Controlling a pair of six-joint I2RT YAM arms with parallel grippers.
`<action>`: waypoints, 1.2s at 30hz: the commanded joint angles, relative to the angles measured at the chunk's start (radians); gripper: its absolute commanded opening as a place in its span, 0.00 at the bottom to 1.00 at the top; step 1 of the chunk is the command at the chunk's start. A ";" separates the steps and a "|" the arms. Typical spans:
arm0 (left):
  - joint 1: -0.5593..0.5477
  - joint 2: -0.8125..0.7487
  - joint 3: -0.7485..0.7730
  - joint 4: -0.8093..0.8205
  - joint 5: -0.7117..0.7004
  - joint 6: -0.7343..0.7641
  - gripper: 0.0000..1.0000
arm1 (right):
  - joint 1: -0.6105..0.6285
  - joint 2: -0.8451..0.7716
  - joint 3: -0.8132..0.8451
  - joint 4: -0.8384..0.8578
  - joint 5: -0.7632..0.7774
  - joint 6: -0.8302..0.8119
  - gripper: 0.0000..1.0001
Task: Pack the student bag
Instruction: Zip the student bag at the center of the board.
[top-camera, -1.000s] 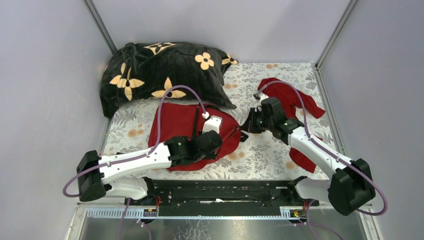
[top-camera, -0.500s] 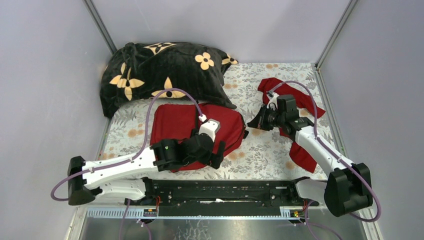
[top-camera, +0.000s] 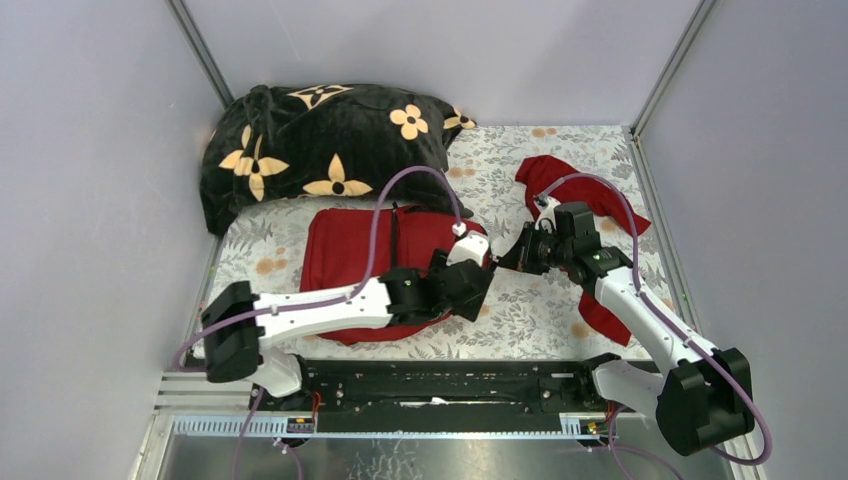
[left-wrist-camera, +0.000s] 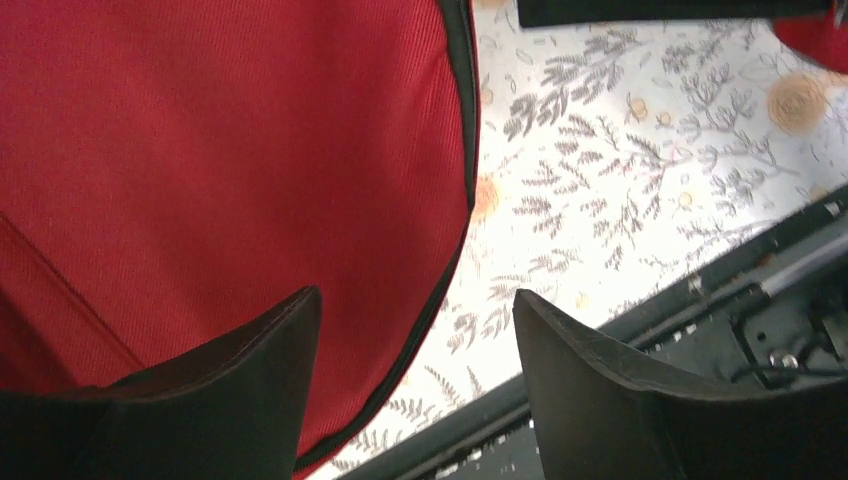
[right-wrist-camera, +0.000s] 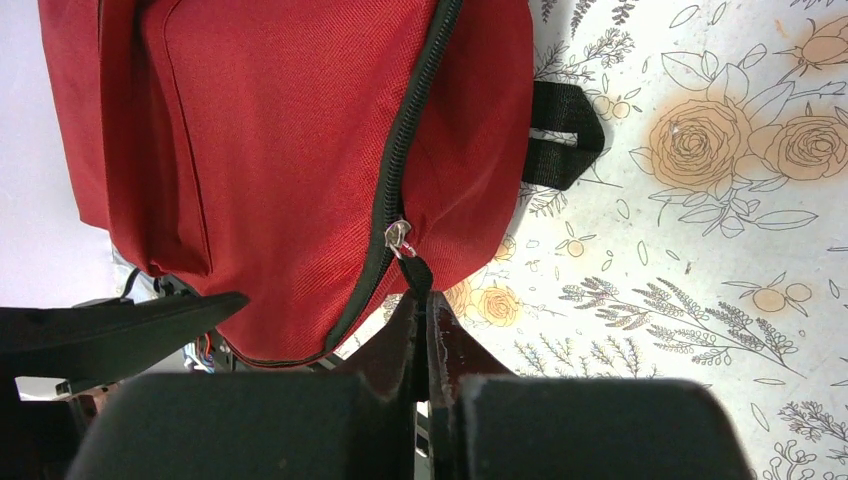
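The student bag (top-camera: 350, 250) is a dark-red backpack lying flat mid-table, with a black zipper line (right-wrist-camera: 385, 200) and a black carry loop (right-wrist-camera: 563, 120). My right gripper (right-wrist-camera: 424, 300) is shut on the black zipper pull tab (right-wrist-camera: 414, 272) at the bag's rounded end; from above it (top-camera: 503, 258) sits at the bag's right edge. My left gripper (left-wrist-camera: 415, 295) stands open with nothing between its fingers, hovering over the bag's near-right edge (left-wrist-camera: 465, 150). In the top view it (top-camera: 478, 288) is just below and left of the right gripper.
A black plush blanket with orange flowers (top-camera: 320, 140) is heaped at the back left. A limp red garment (top-camera: 590, 195) lies at the right under the right arm. The floral tablecloth (left-wrist-camera: 620, 180) shows around the bag; a black rail (left-wrist-camera: 700, 300) runs along the near edge.
My left gripper has opened and swung right to the bag's near-right edge. The right gripper stayed shut on the zipper pull and shifted slightly; the bag's right end was drawn out.
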 joint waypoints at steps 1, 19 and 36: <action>0.006 0.074 0.079 0.099 -0.132 -0.003 0.73 | 0.004 -0.008 0.003 -0.012 0.013 -0.030 0.00; 0.039 0.009 -0.225 0.120 0.091 -0.216 0.00 | 0.004 0.093 -0.061 0.089 0.052 0.014 0.00; -0.035 -0.364 -0.438 0.006 0.077 -0.352 0.00 | -0.052 0.263 0.082 0.168 -0.088 0.004 0.00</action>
